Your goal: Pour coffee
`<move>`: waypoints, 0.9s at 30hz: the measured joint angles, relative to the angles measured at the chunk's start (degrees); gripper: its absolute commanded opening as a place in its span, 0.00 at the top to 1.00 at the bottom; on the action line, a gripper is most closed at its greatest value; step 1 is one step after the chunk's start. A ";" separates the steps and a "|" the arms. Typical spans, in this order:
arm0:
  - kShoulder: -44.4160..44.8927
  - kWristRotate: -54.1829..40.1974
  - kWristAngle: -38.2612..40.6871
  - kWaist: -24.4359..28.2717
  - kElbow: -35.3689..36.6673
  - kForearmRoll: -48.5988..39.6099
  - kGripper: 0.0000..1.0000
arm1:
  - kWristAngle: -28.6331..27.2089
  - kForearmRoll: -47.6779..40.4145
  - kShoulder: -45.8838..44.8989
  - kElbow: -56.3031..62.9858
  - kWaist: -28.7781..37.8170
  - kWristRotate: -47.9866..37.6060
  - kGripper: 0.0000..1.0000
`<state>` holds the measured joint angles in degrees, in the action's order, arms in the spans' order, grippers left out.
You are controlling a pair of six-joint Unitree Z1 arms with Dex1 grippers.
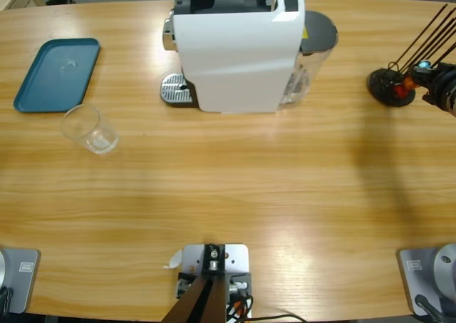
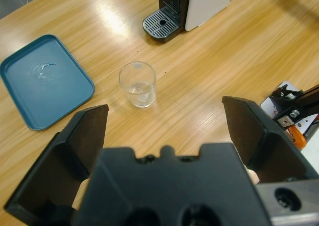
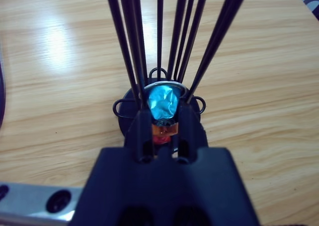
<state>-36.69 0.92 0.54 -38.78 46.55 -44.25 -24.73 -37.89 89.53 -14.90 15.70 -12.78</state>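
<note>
White boxy coffee machine (image 1: 239, 52) with a round metal drip grate (image 1: 173, 90) stands at the far middle of the long wooden table (image 1: 235, 187). Clear empty-looking glass cup (image 1: 90, 129) sits out in front of the grate and off to its side, just beside a teal rectangular plastic tray (image 1: 55, 73), not touching it; no amber coffee visible in the cup or anywhere else. Left gripper (image 2: 164, 128) hovers above the table, jaws spread wide, holding nothing, cup and tray ahead of it. Right gripper (image 3: 163, 128) is at the black wire capsule rack (image 1: 390, 88), well off from the machine on its tank side; jaws drawn narrow around a blue foil-topped capsule (image 3: 163, 102) above the rack's base, an orange capsule (image 3: 162, 131) just below; real contact hard to judge.
</note>
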 measured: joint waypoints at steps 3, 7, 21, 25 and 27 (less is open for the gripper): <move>0.02 0.23 0.00 0.00 -0.01 0.00 0.00 | 0.00 -0.03 0.03 0.01 -0.21 0.01 1.00; 0.04 0.38 0.00 0.00 -0.02 0.00 0.00 | 0.00 -0.50 0.05 0.24 -0.54 0.03 1.00; 0.07 0.38 -0.01 0.00 -0.57 0.00 0.00 | 0.13 -0.76 -0.12 0.23 -0.62 2.40 1.00; 0.29 0.38 -0.01 0.00 -0.61 0.00 0.00 | 0.13 -0.72 -0.62 0.19 -0.62 2.89 1.00; 0.29 0.38 -0.01 0.00 -0.71 0.00 0.00 | 0.14 -0.03 -1.77 0.07 -0.63 3.44 1.00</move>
<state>-36.40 1.30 0.53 -38.78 45.84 -44.24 -24.60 -37.92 87.77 -14.84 15.07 -9.34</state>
